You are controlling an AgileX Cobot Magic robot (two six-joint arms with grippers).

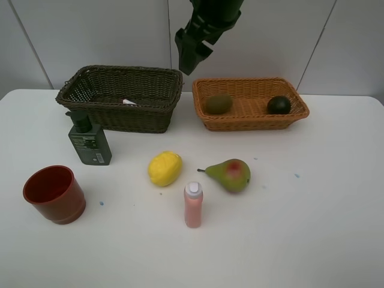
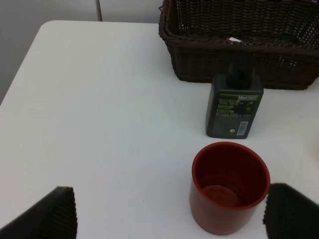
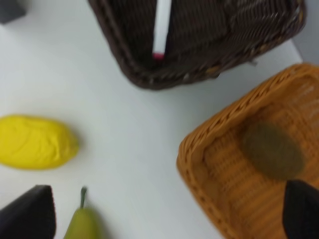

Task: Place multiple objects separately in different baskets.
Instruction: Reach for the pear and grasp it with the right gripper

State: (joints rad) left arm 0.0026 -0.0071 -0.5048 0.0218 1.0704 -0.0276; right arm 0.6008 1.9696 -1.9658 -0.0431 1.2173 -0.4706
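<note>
Lemon: on the tabletop, in front of the dark brown basket and near the pear; probably light, firm and waxy, so best pinched across the short middle.
Pear: lying on its side right of the lemon, stem toward it; likely smooth and apt to roll; best taken across the broad belly, not the neck.
Pink bottle: upright, nearest the front edge, white cap up; likely light and easily tipped; best held around the body below the cap.
Pump bottle: upright just in front of the dark brown basket; probably the heaviest piece; flat sides look good to clamp on.
Red cup: upright at front left, mouth open; stiff and probably slick; best pinched over the rim wall.
Marker: lying inside the dark brown basket.
Kiwi and dark round fruit: apart inside the orange basket.
Left gripper: spread wide, empty, raised and held well back from the red cup.
Right gripper: spread wide, empty, raised above the gap between the baskets.
</note>
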